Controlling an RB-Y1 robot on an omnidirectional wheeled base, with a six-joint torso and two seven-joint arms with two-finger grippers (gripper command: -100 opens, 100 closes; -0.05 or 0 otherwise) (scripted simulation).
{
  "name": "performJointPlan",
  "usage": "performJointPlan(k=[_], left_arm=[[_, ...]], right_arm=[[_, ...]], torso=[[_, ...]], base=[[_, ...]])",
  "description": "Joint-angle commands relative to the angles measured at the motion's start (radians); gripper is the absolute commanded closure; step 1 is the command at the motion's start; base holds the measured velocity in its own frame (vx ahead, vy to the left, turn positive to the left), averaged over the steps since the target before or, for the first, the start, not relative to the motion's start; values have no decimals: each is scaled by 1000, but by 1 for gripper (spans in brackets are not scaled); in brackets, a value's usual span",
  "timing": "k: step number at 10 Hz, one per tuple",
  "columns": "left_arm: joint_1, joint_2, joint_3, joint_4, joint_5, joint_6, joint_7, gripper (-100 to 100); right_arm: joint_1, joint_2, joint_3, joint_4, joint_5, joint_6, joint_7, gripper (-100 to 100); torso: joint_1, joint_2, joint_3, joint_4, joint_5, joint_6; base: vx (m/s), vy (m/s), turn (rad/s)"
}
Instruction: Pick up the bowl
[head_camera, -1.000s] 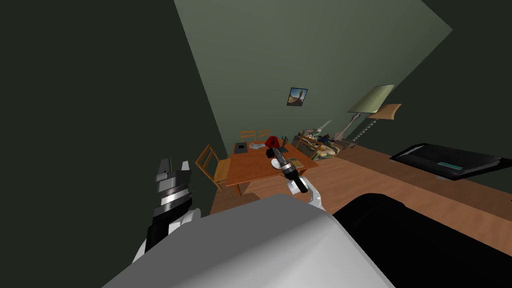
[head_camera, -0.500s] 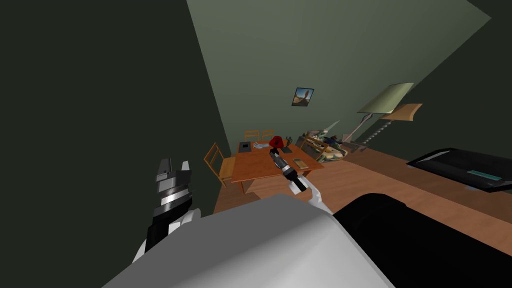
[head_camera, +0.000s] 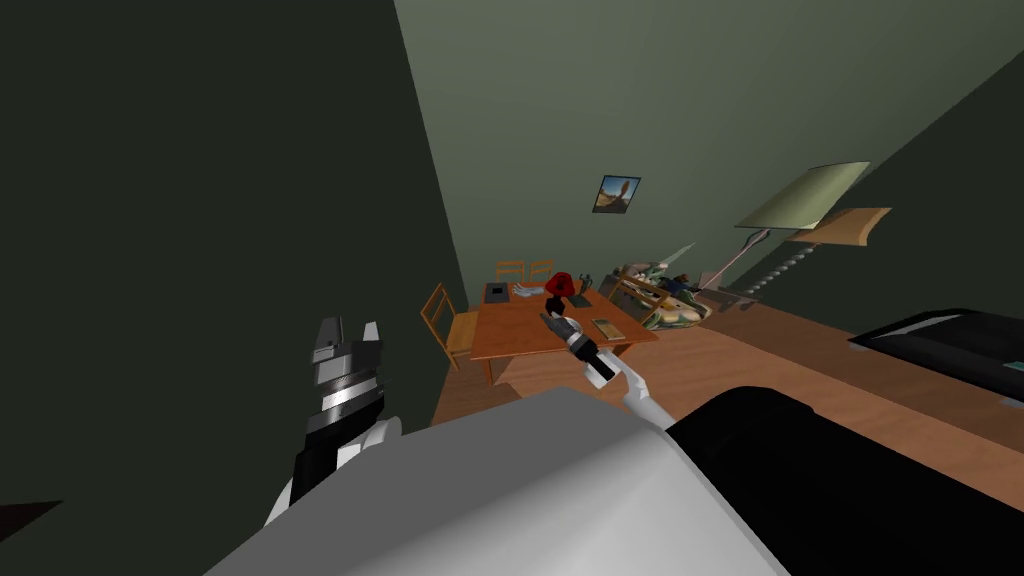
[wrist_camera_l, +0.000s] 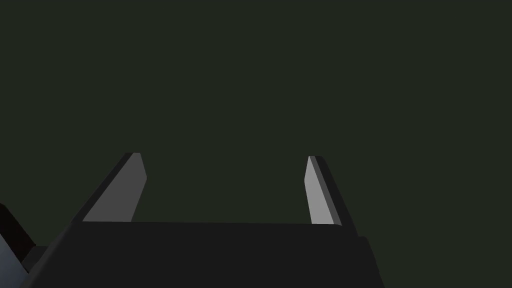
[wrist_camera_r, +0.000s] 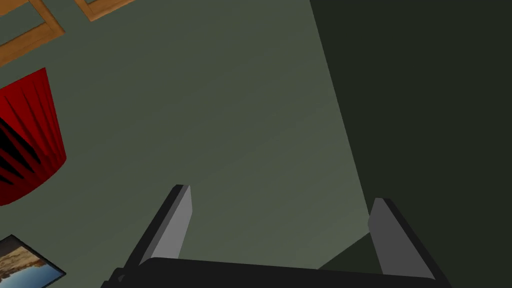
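Observation:
A wooden table (head_camera: 520, 335) stands across the room by the green wall. My right arm reaches out over it, and my right gripper (head_camera: 550, 318) hangs above the tabletop just in front of a red lamp (head_camera: 558, 285). The white bowl shows on the table, partly hidden behind the gripper. In the right wrist view my right gripper (wrist_camera_r: 280, 192) is open and empty, pointing at the wall with the red lampshade (wrist_camera_r: 25, 140) off to one side. My left gripper (head_camera: 350, 325) is raised near the dark wall, and the left gripper (wrist_camera_l: 225, 155) is open with nothing in it.
Wooden chairs (head_camera: 445, 325) stand at the table's left and far sides. A book (head_camera: 604, 326), a dark flat item (head_camera: 496, 292) and pale items (head_camera: 527, 290) lie on the table. A cluttered sideboard (head_camera: 660, 300) and floor lamps (head_camera: 810, 195) stand to the right, with a black flat object (head_camera: 950, 340) nearer.
The whole head view has swung, so my camera turned. A small white bowl showed beside my right gripper a second ago; the arm now hides part of it. Both grippers stayed open.

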Motion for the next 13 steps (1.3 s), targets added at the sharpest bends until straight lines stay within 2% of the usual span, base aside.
performJointPlan(k=[1,3,4,5,6,7,8,9,10,11,12,13], left_arm=[[0,0,0,0,0,0,0,0],[0,0,0,0,0,0,0,0],[0,0,0,0,0,0,0,0],[0,0,0,0,0,0,0,0],[0,0,0,0,0,0,0,0],[0,0,0,0,0,0,0,0],[0,0,0,0,0,0,0,0],[0,0,0,0,0,0,0,0],[0,0,0,0,0,0,0,0],[0,0,0,0,0,0,0,0],[0,0,0,0,0,0,0,0],[0,0,0,0,0,0,0,0]], right_arm=[[-15,-50,13,50,28,-7,13,-100],[-15,-55,13,75,28,-7,13,-100],[-24,-98,30,117,55,-9,26,-100],[-24,-98,30,128,55,-9,26,-100],[-34,-142,48,156,81,-10,40,-100],[-34,-142,48,181,81,-10,40,-100],[-34,-142,48,181,81,-10,40,-100],[-43,-184,69,217,108,-13,53,-100],[-43,-184,69,235,108,-13,53,-100],[-52,-225,91,273,134,-15,67,-100],[-52,-227,91,288,134,-15,67,-100],[-61,-267,115,318,159,-18,81,-100]], torso=[[0,0,0,0,0,0],[0,0,0,0,0,0],[-1,-1,0,0,0,0],[-1,-1,-1,0,0,0],[-1,-1,0,0,0,0],[0,-1,0,0,0,-1],[-1,-1,0,0,0,0],[-2,-1,0,0,0,0],[-1,-1,-1,0,0,-1],[-2,-1,0,0,0,0],[-1,-1,0,0,0,0],[-1,-1,-1,0,0,0]], base=[[-24,44,109],[-10,27,39],[-6,28,138],[-10,23,84],[-12,39,178],[-12,29,67],[-7,9,-35],[-8,20,157],[-7,14,90],[-9,21,122],[-5,18,91],[-1,18,178]])
